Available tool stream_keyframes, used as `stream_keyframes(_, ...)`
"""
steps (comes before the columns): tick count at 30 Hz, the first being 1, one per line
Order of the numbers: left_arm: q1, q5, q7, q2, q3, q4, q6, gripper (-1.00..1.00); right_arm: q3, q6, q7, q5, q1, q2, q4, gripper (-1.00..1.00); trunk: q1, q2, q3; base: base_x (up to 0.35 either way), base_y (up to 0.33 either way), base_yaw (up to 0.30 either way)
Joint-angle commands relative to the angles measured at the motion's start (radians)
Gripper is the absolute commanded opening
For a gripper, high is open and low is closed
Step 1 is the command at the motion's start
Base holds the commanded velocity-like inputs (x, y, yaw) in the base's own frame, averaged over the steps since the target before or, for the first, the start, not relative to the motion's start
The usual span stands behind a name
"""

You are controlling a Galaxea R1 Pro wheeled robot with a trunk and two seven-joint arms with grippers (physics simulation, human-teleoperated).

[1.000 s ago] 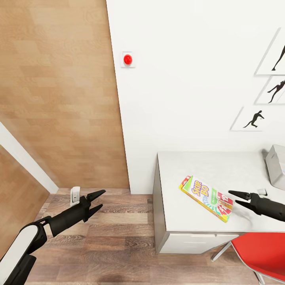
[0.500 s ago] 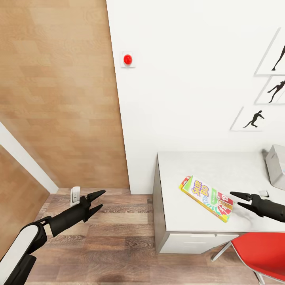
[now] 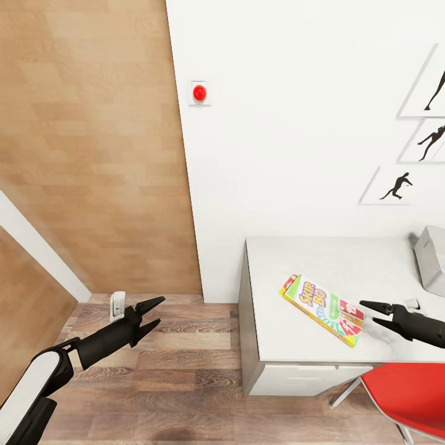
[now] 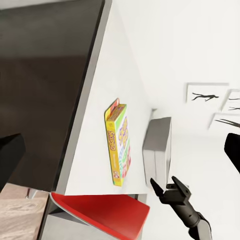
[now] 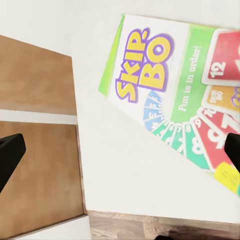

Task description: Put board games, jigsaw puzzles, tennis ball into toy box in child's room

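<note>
Skip-Bo board game (image 3: 323,308) lay flat near the counter (image 3: 272,337) edge, just beyond my right gripper (image 3: 371,312), whose fingers stood apart. Reaching for it seemed the step in hand; next I needed to straddle its edge and close.

Things cut off at the frame edges

At 3 o'clock in the head view, the toy box (image 3: 432,259) ran off frame; the red chair (image 3: 408,395) at 5 o'clock was cropped, and the wall pictures (image 3: 426,80) were clipped.

Skip-Bo board game (image 5: 175,95) lying flat on the table (image 5: 125,170).
Wooden door (image 5: 35,125) beyond the table's edge.
</note>
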Motion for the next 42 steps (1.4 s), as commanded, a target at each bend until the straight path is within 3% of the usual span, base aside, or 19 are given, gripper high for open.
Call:
stream_keyframes(1, -0.001, 0.010, 0.010, 0.000, 0.001, -0.001, 0.003, 1.00, -0.002, 0.005, 0.000, 0.005, -0.001, 0.000, 0.001, 1.00, 0.001, -0.002, -0.002, 0.000, 0.000, 0.000)
stream_keyframes(14, -0.001, 0.000, 0.009, 0.000, -0.002, 0.005, 0.003, 1.00, -0.002, 0.005, -0.047, 0.004, -0.001, 0.000, 0.037, 1.00, 0.001, -0.002, -0.002, 0.088, 0.000, 0.000)
stream_keyframes(25, -0.001, -0.042, 0.008, -0.002, -0.003, 0.006, 0.004, 1.00, -0.002, 0.005, -0.055, 0.006, 0.000, 0.001, 0.048, 1.00, 0.001, -0.002, -0.002, 0.145, 0.000, 0.000)
stream_keyframes(42, -0.001, -0.057, 0.009, -0.004, -0.004, 0.006, 0.004, 1.00, -0.003, 0.005, -0.057, 0.005, 0.000, 0.002, 0.054, 1.00, 0.001, -0.002, -0.002, 0.027, 0.000, 0.000)
